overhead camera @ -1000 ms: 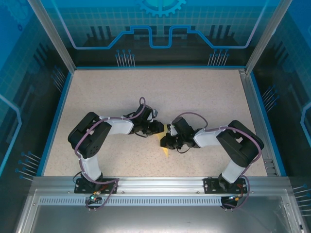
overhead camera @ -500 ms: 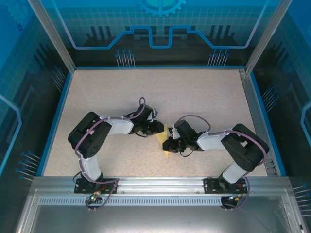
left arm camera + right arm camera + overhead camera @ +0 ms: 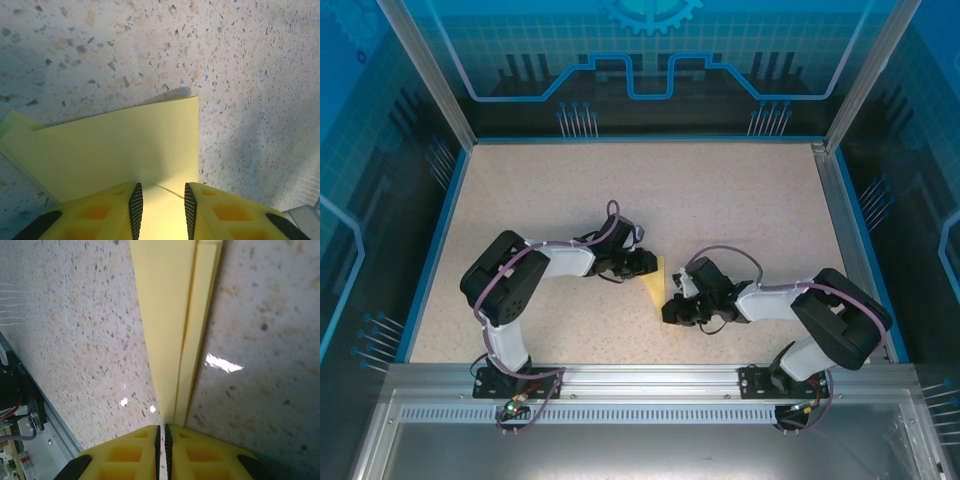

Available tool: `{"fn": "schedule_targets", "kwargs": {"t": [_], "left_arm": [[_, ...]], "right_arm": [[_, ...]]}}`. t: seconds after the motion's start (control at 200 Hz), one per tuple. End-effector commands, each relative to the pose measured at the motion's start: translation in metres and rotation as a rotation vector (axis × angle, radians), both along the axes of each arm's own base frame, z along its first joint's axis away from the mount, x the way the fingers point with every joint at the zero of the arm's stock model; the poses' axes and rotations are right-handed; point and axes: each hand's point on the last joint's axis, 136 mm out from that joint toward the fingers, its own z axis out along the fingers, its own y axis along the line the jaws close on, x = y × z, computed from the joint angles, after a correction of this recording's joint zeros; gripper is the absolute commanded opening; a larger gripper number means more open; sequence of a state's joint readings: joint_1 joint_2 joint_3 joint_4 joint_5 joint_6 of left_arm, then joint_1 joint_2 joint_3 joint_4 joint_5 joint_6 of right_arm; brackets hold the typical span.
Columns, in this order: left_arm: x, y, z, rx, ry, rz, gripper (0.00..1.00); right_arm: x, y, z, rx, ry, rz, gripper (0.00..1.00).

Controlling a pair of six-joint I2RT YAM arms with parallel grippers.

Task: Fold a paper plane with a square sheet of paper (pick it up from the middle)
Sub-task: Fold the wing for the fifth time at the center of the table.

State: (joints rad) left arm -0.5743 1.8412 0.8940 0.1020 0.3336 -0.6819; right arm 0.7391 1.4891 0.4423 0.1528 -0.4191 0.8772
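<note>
Right gripper (image 3: 161, 432) is sliding along the near end of the folded yellow sheet (image 3: 170, 315), jaws almost closed, in the middle of the table (image 3: 740, 200). Left gripper (image 3: 162, 195) is sitting over the far end with its jaws a bit apart, clamping nothing as far as I can tell. I'm guessing any sideways tug is going to tear or unfold those layers. Both arms are reaching inward, elbows out, wrists low
</note>
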Motion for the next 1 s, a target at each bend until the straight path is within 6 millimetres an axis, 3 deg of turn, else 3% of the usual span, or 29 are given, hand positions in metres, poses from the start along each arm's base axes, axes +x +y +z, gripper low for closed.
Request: {"fn": "schedule_targets", "kwargs": {"t": [0.0, 0.2, 0.335, 0.53, 0.68, 0.75, 0.89, 0.995], "left_arm": [[-0.02, 0.026, -0.047, 0.15, 0.107, 0.039, 0.33], [-0.019, 0.024, -0.046, 0.143, 0.108, 0.033, 0.33], [-0.019, 0.022, -0.045, 0.133, 0.108, 0.034, 0.34], [-0.02, 0.021, -0.045, 0.128, 0.11, 0.03, 0.34], [-0.021, 0.021, -0.047, 0.127, 0.118, 0.031, 0.34], [-0.021, 0.021, -0.047, 0.124, 0.118, 0.033, 0.34], [-0.022, 0.021, -0.048, 0.126, 0.123, 0.035, 0.35], [-0.022, 0.023, -0.049, 0.134, 0.124, 0.04, 0.35]], "right_arm": [[-0.055, -0.04, -0.032, -0.185, 0.181, 0.044, 0.15], [-0.049, -0.04, -0.016, -0.199, 0.137, 0.06, 0.15], [-0.027, -0.028, 0.011, -0.158, 0.04, 0.029, 0.17], [0.008, 0.012, 0.048, -0.027, -0.047, 0.033, 0.17], [0.028, 0.033, 0.044, 0.013, -0.04, 0.022, 0.16], [0.032, 0.032, 0.03, -0.019, -0.011, 0.013, 0.16], [0.019, 0.029, 0.005, -0.021, 0.074, 0.031, 0.14], [0.001, 0.016, -0.009, -0.056, 0.107, 0.037, 0.15]]}}
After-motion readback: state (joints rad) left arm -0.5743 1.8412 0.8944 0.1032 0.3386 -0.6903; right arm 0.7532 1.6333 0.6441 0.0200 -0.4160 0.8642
